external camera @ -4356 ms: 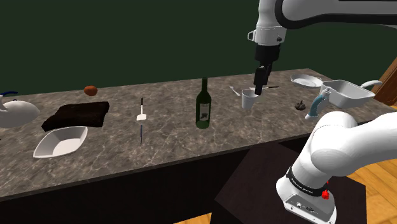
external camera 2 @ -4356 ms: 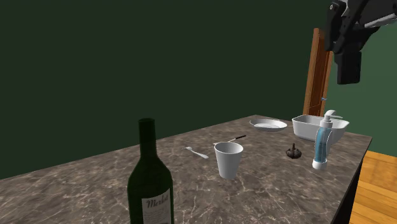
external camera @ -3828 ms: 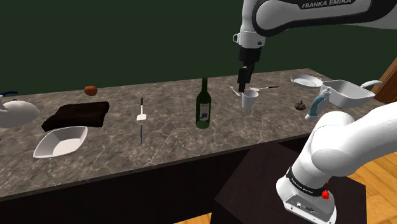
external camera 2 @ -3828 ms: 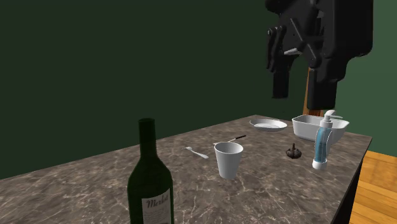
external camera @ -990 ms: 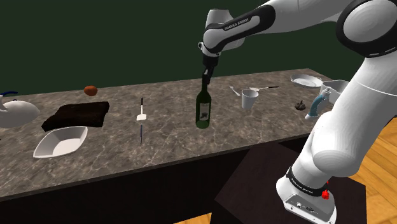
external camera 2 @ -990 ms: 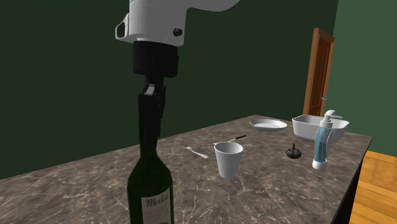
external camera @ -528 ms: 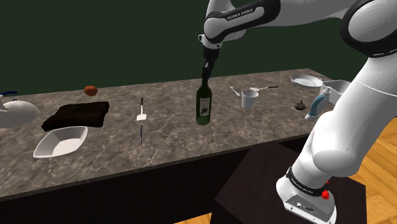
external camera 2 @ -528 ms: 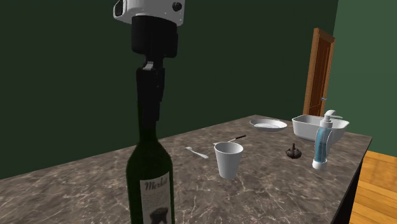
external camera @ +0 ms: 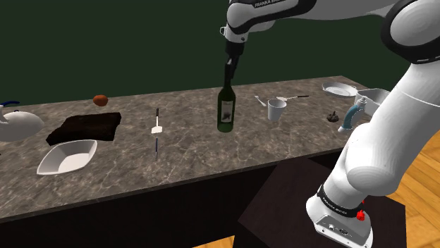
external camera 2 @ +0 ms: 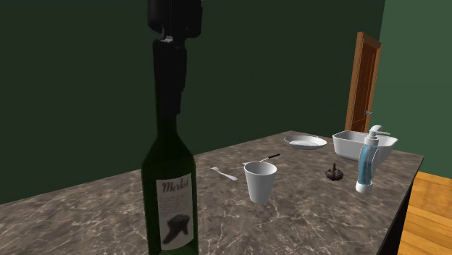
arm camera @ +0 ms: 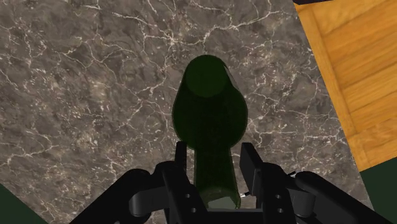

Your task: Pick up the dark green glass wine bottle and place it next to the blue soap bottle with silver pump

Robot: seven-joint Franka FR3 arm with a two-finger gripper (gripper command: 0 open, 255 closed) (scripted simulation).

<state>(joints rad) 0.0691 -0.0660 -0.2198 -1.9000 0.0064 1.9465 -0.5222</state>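
Observation:
The dark green wine bottle (external camera: 225,109) with a white label hangs upright just above the marble counter (external camera: 183,141), near its middle. My black gripper (external camera: 229,72) is shut on its neck from above. In the second exterior view the wine bottle (external camera 2: 169,188) looms close, the gripper (external camera 2: 171,80) clasping the neck. In the wrist view both fingers (arm camera: 182,167) press the neck of the wine bottle (arm camera: 208,114). The blue soap bottle (external camera: 350,118) with a pale pump stands near the counter's right end in the shoulder view. That soap bottle (external camera 2: 366,161) is at the second exterior view's right.
A white cup (external camera: 276,109), a fork (external camera: 261,101), a plate (external camera: 339,89) and a small dark knob (external camera: 332,116) lie between the wine bottle and the soap bottle. Left of the bottle: cutlery (external camera: 156,129), a dark slab (external camera: 84,127), a white dish (external camera: 66,156).
The gripper, shut on the neck, has lifted the wine bottle off the counter and is carrying it upward. Earlier it moved from over the cup to the bottle.

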